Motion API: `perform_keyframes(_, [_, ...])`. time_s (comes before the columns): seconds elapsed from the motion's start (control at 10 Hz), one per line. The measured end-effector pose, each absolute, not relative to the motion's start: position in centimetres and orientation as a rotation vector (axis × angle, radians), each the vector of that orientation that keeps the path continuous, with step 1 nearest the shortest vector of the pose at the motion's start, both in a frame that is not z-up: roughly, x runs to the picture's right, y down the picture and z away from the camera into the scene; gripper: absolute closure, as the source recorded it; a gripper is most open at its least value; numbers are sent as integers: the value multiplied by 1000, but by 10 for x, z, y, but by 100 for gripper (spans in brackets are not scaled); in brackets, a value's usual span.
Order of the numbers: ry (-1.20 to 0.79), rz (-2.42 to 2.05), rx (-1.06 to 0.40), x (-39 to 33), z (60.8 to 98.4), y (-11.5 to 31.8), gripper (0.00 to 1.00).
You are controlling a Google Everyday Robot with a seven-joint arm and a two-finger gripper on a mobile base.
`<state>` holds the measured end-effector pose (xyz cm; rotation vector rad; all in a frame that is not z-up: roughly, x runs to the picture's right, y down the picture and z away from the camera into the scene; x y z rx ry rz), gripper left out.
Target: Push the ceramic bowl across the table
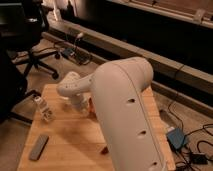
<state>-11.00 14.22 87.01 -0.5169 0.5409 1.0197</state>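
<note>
The ceramic bowl [92,107] shows only as a thin orange-red sliver on the wooden table [65,145]. The rest of it is hidden behind my big white arm [125,110]. My gripper [81,106] is at the end of the white wrist [72,89]. It sits low over the table, right against the bowl's left side.
A small clear bottle [44,109] stands near the table's left edge. A flat dark remote-like object [38,147] lies at the front left. A small red thing [104,149] peeks out by the arm. Black office chairs [30,45] stand to the left. A blue box [176,138] and cables lie on the floor to the right.
</note>
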Motion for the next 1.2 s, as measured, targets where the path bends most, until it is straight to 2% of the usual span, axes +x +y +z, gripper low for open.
perform_keyframes(0.4, [590, 1100, -466, -73, 881, 118, 100])
perform_keyframes(1.0, [659, 1227, -436, -13, 888, 107, 100])
perform_keyframes(1.1, [659, 1228, -434, -11, 888, 106, 99])
perform_keyframes(1.2, [659, 1228, -437, -14, 888, 107, 93])
